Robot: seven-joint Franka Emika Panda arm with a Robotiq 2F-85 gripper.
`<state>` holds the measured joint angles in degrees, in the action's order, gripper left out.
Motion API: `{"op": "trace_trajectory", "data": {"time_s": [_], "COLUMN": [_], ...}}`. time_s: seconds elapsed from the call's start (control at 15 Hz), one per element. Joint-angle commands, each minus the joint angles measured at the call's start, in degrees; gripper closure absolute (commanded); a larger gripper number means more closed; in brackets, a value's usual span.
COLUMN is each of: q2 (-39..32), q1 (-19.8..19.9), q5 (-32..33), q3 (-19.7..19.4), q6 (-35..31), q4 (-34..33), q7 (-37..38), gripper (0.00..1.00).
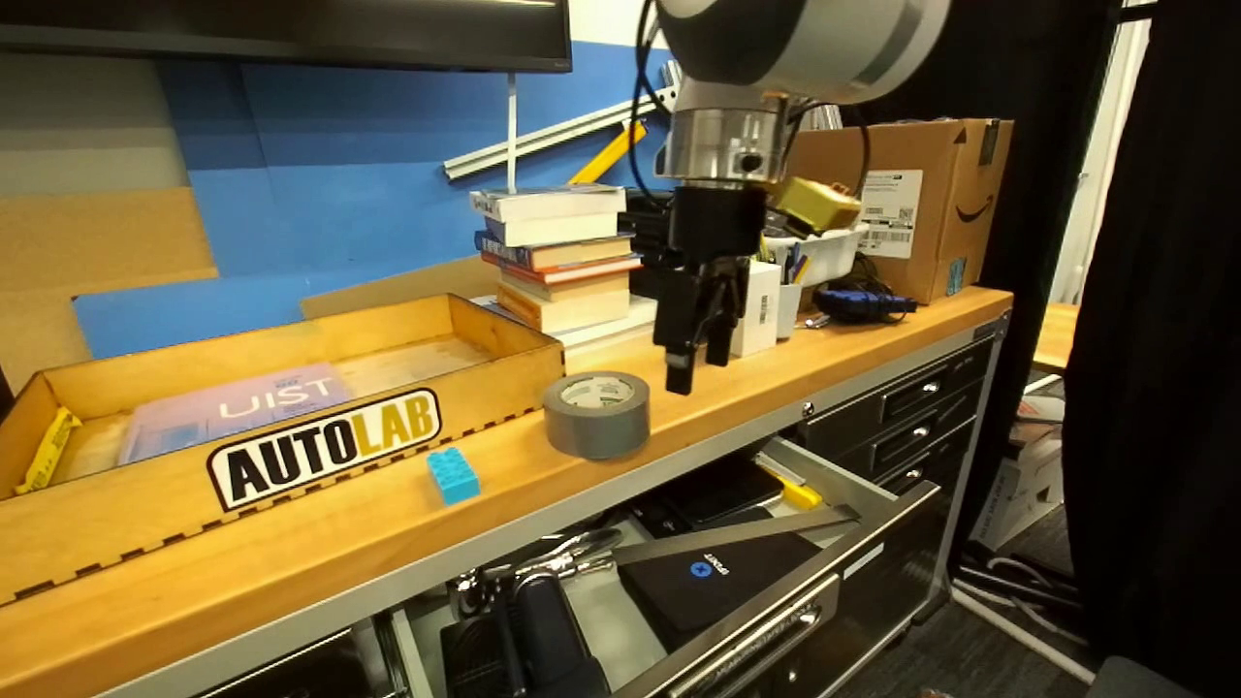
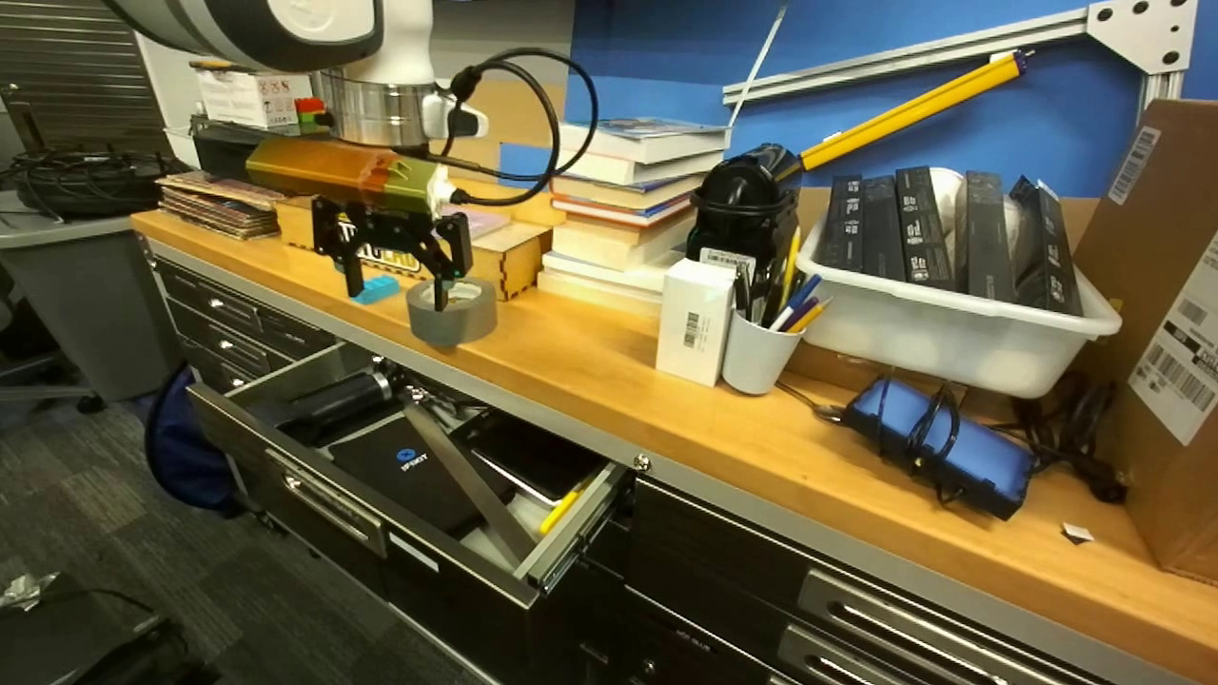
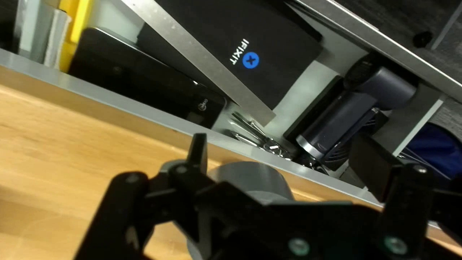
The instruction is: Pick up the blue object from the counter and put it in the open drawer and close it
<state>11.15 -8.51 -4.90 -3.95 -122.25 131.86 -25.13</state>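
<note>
The blue object (image 1: 454, 476), a small cyan studded block, lies on the wooden counter (image 1: 339, 531) in front of the AUTOLAB box. It also shows in an exterior view (image 2: 377, 289), partly behind a finger. It is not visible in the wrist view. The drawer (image 1: 897, 557) below the counter is pulled open; its front also shows in an exterior view (image 2: 466, 569). My gripper (image 1: 698, 366) is open and empty, pointing down in the air above the counter. In the wrist view its fingers (image 3: 283, 159) are spread wide, with the counter edge and drawer below.
A grey tape roll (image 1: 598, 427) stands beside the block and shows below the gripper in the wrist view (image 3: 252, 180). The wooden AUTOLAB box (image 1: 184, 485), a book stack (image 1: 562, 291) and a white box (image 2: 695, 323) stand behind. The drawer holds tools, a ruler and an IFIXIT case (image 2: 404, 466).
</note>
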Motion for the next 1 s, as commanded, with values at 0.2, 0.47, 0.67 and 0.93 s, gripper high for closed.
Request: {"op": "trace_trajectory", "data": {"time_s": [0.2, 0.47, 0.67, 0.93], "q2": [-13.1, -17.9, -22.2, -26.2], "q1": [0.0, -0.7, -1.6, -3.9], "q5": [-1.4, -0.6, -0.2, 2.9], "q3": [7.7, 11.1, 13.5, 14.9], "q6": [8.5, 13.2, 18.3, 15.9], "q4": [-15.6, -20.9, -25.3, -28.7], "q7": [11.2, 15.5, 13.9, 20.3], "gripper": [0.00, 0.00, 0.00, 0.00]}}
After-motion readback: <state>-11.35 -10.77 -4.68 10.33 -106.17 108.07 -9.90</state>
